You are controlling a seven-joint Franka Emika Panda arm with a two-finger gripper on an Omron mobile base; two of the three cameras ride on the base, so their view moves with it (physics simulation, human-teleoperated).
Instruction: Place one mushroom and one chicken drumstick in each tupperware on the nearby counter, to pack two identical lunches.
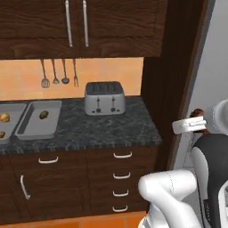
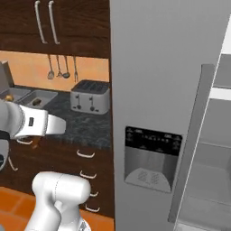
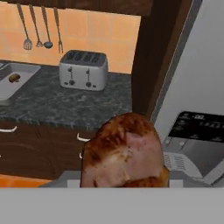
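Golden-brown chicken drumstick (image 3: 124, 153) is riding clamped in the tool, right of the table (image 1: 111, 127). The nearer tupperware (image 1: 39, 118), holding one mushroom (image 1: 43, 115), is awaiting it.

The counter (image 1: 102, 127) of dark speckled stone is running across the left half of the left base view; a grey toaster (image 1: 104, 98) is standing on it at centre; two grey tupperware trays (image 1: 39, 119) are lying side by side at far left.

The chicken drumstick (image 3: 124, 153) hides the jaws; its bottom is cut off.
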